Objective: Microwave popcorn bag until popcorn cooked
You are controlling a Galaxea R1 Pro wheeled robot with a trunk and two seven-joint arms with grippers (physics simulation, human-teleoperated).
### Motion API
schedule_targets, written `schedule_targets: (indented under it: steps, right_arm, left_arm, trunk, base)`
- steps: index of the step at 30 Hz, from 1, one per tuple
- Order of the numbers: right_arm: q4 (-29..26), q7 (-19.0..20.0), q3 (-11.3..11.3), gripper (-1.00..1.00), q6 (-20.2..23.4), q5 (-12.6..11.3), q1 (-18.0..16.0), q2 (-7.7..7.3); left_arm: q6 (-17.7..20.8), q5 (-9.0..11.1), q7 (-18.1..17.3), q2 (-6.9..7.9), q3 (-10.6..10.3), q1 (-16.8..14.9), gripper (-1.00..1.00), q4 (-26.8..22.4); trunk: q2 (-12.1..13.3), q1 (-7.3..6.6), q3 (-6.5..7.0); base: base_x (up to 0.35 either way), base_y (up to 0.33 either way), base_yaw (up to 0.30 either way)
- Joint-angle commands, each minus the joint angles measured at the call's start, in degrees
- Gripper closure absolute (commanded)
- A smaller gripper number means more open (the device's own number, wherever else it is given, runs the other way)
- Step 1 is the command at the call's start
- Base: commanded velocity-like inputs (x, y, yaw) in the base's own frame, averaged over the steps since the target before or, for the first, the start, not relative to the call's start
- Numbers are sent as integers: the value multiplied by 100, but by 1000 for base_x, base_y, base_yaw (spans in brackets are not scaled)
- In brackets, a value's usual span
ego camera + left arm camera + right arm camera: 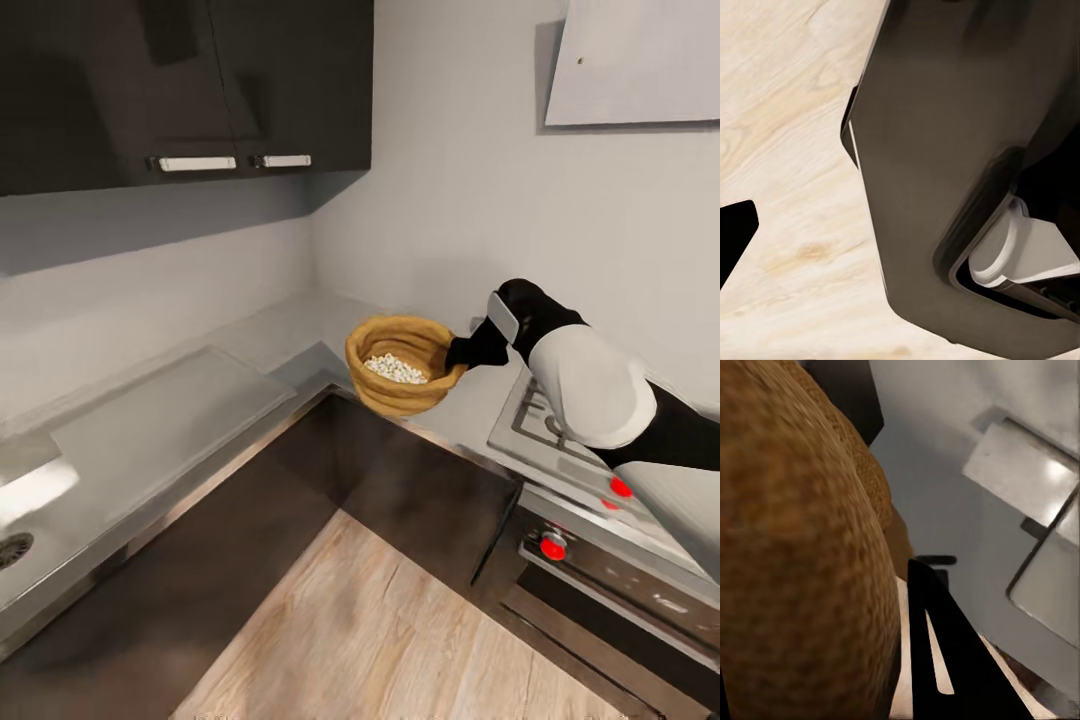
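Note:
In the head view the tan popcorn bag point(403, 365) hangs in the air over the inner corner of the grey countertop point(150, 420), mouth up, with white popcorn point(396, 369) inside. My right gripper point(462, 352) is shut on the bag's rim from the right. Up close in the right wrist view, the bag's woven side point(795, 547) bulges beside one black finger point(937, 652). In the left wrist view, a black fingertip point(736, 229) hangs over the wooden floor beside my dark base point(945, 150); I cannot tell how that gripper stands. The microwave is out of view.
A gas hob point(545, 420) is set into the counter under my right arm, above a dark oven with red knobs point(552, 546). Dark wall cabinets point(180, 80) hang at the upper left. A sink drain point(12, 548) is at the far left. Wooden floor point(400, 630) lies below.

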Motion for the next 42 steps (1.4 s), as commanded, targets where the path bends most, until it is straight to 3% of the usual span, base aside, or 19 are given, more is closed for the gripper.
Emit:
schedule_targets:
  steps: [1,10,15,19,29,32,42]
  right_arm:
    - [-10,31,-36,100,22,51,-1,3]
    - [27,29,-36,100,22,16,1,-45]
    - [487,-75,-36,100,22,30,27,-163]
    - [801,-91,-36,100,22,18,39,-219]
    - [888,-184,-36,100,22,6,51,-300]
    - [895,-348,-36,100,22,7,214,-320]
    - [896,-375,-36,100,22,5,501,-326]
  left_arm:
    - [-10,14,17,-4,7,1,-100,-7]
    - [-10,14,17,3,7,1,-100,-4]
    - [-10,14,17,3,10,1,-100,-7]
    - [-10,14,17,9,12,1,-100,-7]
    - [-10,14,17,12,11,1,-100,-7]
    - [-10,14,17,12,12,1,-100,-7]
    - [-10,14,17,12,12,1,-100,-7]
  trunk:
    - [-6,-3,-7]
    - [-6,-3,-7]
    - [-6,-3,1]
    - [-6,-3,34]
    - [-6,-3,123]
    - [-6,-3,151]
    - [-6,-3,241]
  base:
    - [-345,0,0]
    - [-345,0,0]
    - [-307,0,0]
    - [-47,0,0]
    - [-2,0,0]
    - [0,0,0]
    - [0,0,0]
